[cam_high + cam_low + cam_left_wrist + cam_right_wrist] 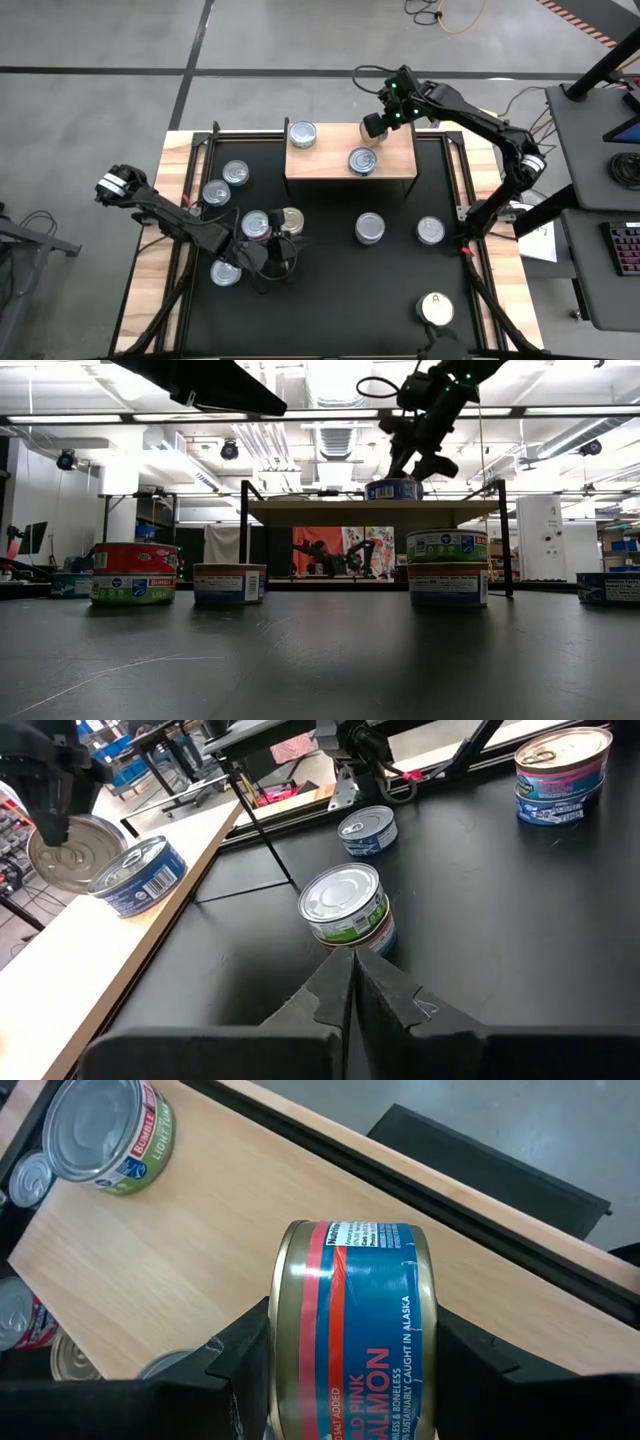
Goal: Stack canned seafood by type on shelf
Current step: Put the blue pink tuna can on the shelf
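- Desk (330, 290): black top; loose tins lie well below and left of the right hand.
- Shelf (395, 160): light wood, directly beneath the right hand, bearing two tins.
- Right hand (340, 1345): pinching a blue-and-red salmon tin (345, 1330) above the shelf.
- Left hand (355, 982): pressed together, just beside a stacked tin (345, 905).
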`<action>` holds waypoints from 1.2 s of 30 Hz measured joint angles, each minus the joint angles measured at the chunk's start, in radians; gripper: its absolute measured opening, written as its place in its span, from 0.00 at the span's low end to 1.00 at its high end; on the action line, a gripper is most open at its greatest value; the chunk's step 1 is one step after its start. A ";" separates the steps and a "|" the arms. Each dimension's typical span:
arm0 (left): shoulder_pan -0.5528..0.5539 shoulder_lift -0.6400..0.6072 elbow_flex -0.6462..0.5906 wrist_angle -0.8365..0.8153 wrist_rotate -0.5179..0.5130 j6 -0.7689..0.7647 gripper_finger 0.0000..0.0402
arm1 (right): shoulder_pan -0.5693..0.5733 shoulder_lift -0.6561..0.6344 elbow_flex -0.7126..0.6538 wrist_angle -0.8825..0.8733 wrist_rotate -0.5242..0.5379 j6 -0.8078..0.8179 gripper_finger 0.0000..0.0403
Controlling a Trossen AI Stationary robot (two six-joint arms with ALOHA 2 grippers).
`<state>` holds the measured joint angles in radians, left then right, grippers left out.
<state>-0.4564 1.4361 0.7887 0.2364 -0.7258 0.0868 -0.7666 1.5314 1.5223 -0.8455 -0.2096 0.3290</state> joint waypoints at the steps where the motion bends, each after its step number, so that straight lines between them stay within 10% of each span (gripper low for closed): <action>1: 0.000 0.000 0.000 0.000 0.000 0.000 0.00 | 0.000 0.002 0.000 0.001 0.000 0.000 0.47; 13: 0.000 0.000 0.000 0.000 0.000 -0.003 0.00 | 0.000 0.005 0.000 0.002 0.001 0.012 0.47; 22: 0.000 0.000 0.000 -0.001 0.000 -0.003 0.00 | 0.000 0.005 0.000 -0.018 0.009 0.031 0.65; 36: 0.000 0.000 0.000 -0.029 0.001 -0.029 0.00 | 0.000 -0.001 0.000 -0.021 0.056 0.037 0.50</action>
<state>-0.4564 1.4364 0.7887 0.2077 -0.7250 0.0574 -0.7666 1.5307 1.5223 -0.8669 -0.1539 0.3664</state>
